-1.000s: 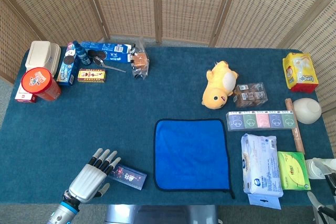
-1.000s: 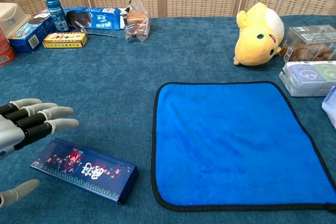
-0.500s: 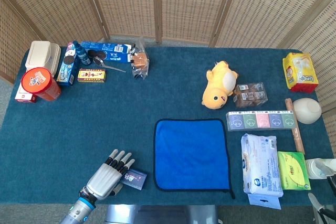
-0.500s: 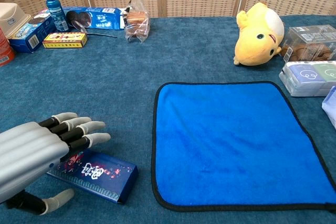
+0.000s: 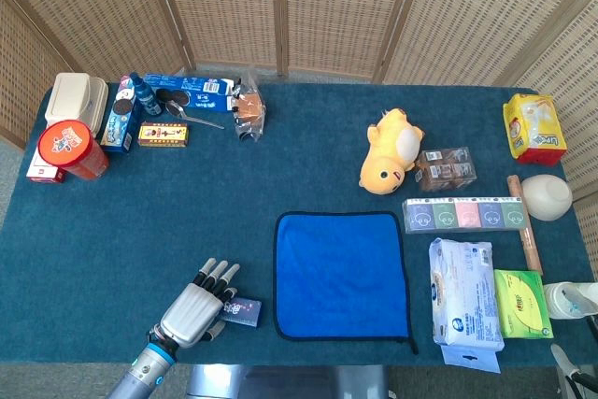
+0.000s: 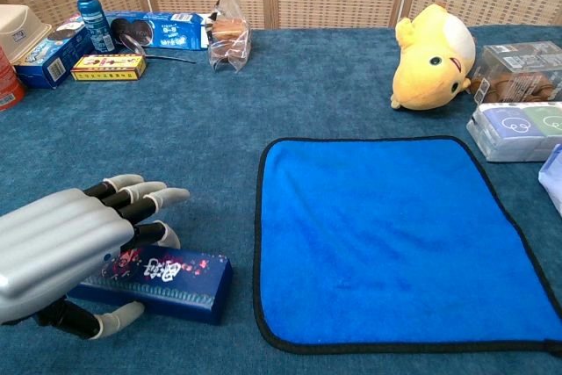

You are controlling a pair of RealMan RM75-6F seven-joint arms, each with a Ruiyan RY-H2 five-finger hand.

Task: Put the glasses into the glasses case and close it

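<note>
Fingers (image 6: 140, 198) of the left hand (image 6: 61, 248) spread over the glasses case (image 6: 167, 278).

Left hand (image 6: 61, 252) moved over glasses case (image 6: 171, 278); case shifted

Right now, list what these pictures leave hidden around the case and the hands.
- Glasses case: left end covered by the left hand in both views, so the grip is unclear.
- Glasses: not visible anywhere; case contents hidden.
- Right hand: only partly visible, at the right edge of the head view.

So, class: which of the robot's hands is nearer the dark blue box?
Left. The left hand is over the dark blue box, fingers spread; the right hand is only partly in view, at the right edge of the head view.
</note>
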